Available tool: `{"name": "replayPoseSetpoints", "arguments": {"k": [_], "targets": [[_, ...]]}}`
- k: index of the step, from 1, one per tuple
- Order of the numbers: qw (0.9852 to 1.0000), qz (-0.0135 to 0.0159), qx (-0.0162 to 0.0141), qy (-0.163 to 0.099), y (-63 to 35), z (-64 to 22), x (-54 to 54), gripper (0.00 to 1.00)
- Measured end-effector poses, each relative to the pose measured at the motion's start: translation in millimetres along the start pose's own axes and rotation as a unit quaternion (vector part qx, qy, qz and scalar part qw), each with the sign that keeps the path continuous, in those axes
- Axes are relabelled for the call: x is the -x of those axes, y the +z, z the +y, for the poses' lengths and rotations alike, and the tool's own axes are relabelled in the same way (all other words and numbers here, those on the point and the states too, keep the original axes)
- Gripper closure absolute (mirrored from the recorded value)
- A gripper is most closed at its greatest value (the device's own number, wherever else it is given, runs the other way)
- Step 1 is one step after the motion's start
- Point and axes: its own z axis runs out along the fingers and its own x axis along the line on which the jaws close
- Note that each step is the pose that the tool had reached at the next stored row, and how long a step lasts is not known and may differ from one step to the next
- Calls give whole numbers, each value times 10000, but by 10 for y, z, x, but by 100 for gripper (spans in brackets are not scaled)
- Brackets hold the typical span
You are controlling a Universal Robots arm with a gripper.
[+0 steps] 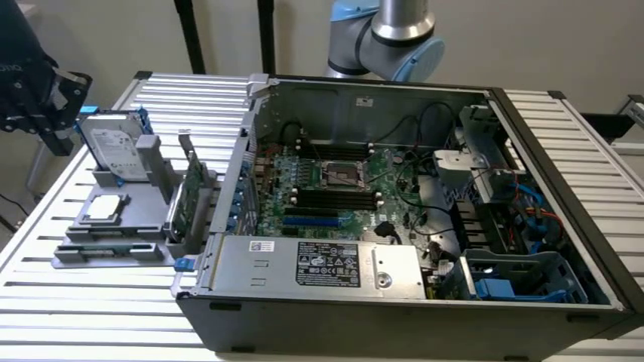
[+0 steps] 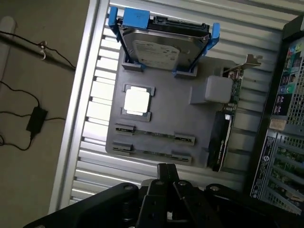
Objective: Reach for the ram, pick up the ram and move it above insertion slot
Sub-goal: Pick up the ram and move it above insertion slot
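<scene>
Exterior view's left: my gripper (image 2: pixel 166 172) hangs above the grey tray (image 2: pixel 171 111), jaws pressed together and holding nothing. The ram (image 2: pixel 155 134) stands on edge in its holder on the tray, near the processor chip (image 2: pixel 137 100) and well apart from the hard drive (image 2: pixel 164 47). I have no contact with the ram.

Exterior view's right: the open computer case (image 1: pixel 403 324), with its black memory slots (image 1: pixel 337 197) empty as far as I can tell.

Assessment: the reach is at an early stage. Grasp, lift and carry to the slot are not yet done.
</scene>
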Motion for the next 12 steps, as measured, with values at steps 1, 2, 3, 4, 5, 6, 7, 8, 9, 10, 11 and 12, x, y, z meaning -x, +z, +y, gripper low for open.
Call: {"name": "replayPoseSetpoints", "arguments": {"k": [1, 2, 3, 4, 5, 6, 7, 8, 9, 10, 11, 12], "targets": [[10000, 4, 0, -90, 1, 0, 0, 89], [9998, 7, 0, -179, 2, 0, 0, 89], [9996, 10, 0, -270, 3, 0, 0, 89], [9994, 14, 0, -359, 5, 0, 0, 89], [9990, 17, 0, -449, 6, 0, 0, 89], [9985, 21, 0, -541, 8, 0, 0, 89], [9980, 25, 0, -631, 9, 0, 0, 89], [9974, 28, 0, -723, 11, 0, 0, 89], [9967, 31, 0, -813, 13, 0, 0, 89], [9959, 35, -1, -902, 15, 0, 0, 89], [9950, 38, -1, -994, 16, -1, 0, 89], [9941, 42, -1, -1082, 18, -1, 0, 89]]}}
